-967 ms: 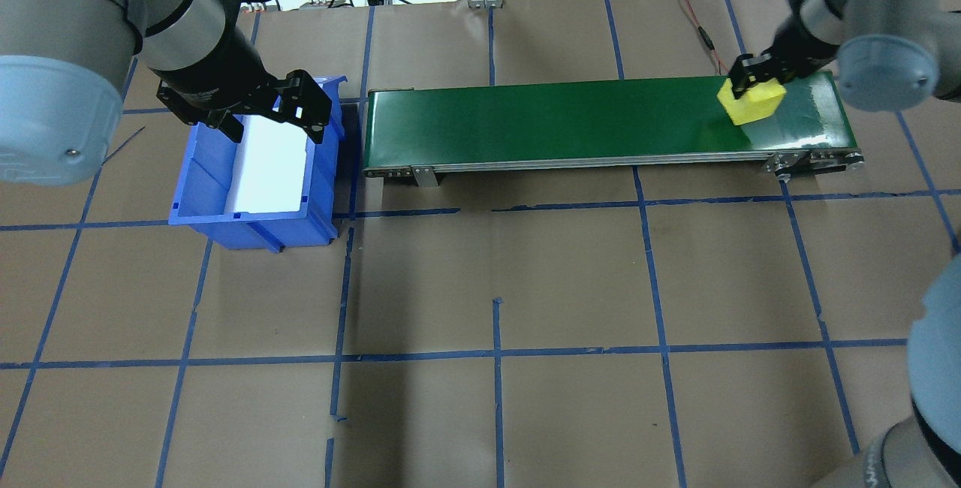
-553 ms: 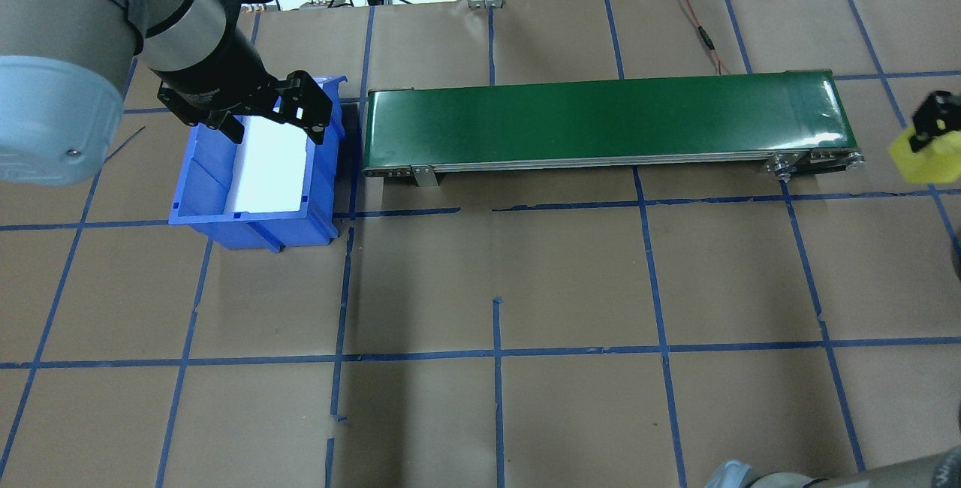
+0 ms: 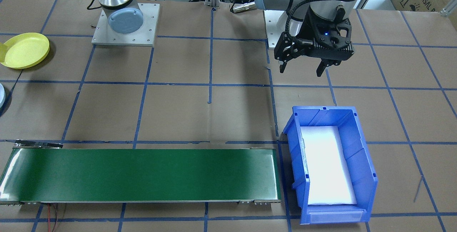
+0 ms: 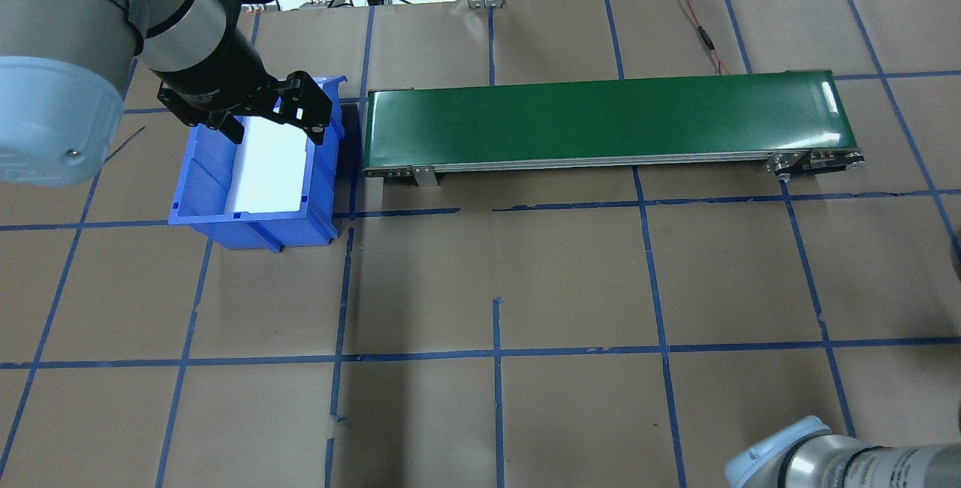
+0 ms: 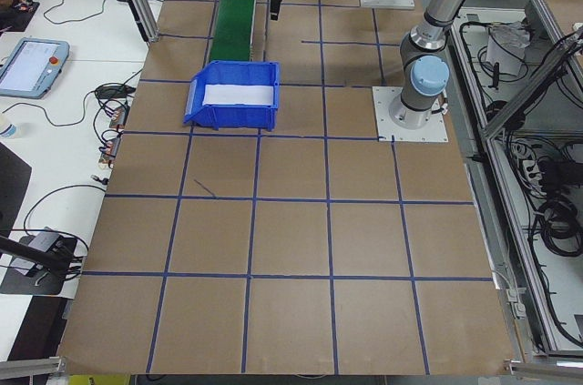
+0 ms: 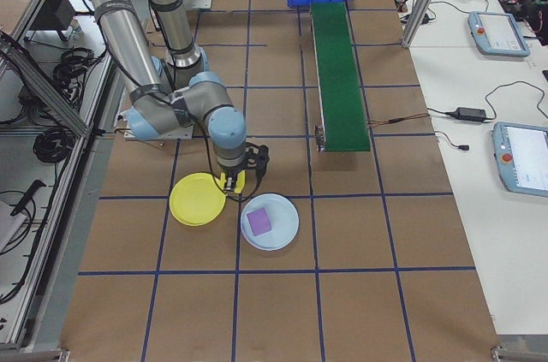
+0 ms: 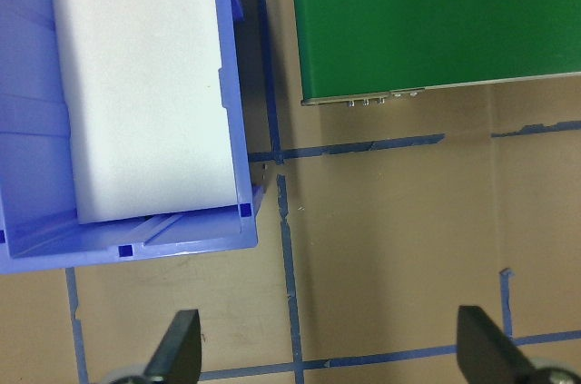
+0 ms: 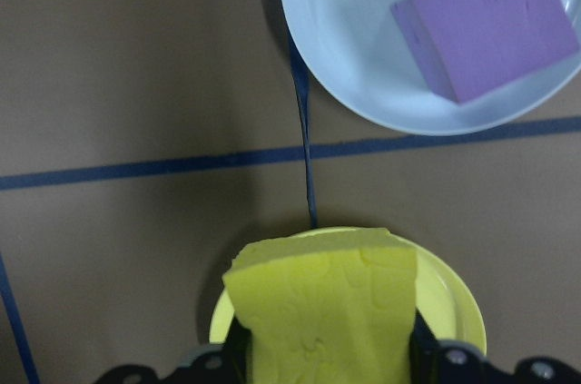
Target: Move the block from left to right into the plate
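A yellow foam block (image 8: pixel 322 302) sits clamped in my right gripper (image 8: pixel 327 352), which is shut on it. Under the block lies the yellow plate (image 8: pixel 458 298). From the exterior right view, the block (image 6: pixel 235 181) hangs over the right rim of the plate (image 6: pixel 195 199). The plate (image 3: pixel 25 50) also shows at the left edge of the front-facing view. My left gripper (image 4: pixel 274 126) stands open and empty, above the table just on my side of the blue bin (image 4: pixel 255 173); its fingertips (image 7: pixel 182 343) frame bare table in the left wrist view.
A light blue plate (image 6: pixel 282 238) holding a purple block (image 6: pixel 259 222) lies just right of the yellow plate. The green conveyor (image 4: pixel 601 120) runs from the bin towards the plates. The bin is lined with white foam (image 3: pixel 326 164). Blue tape lines grid the brown table.
My right gripper lifted the yellow block off the conveyor's right end and carried it out of the overhead view to the right. The left arm has not moved.
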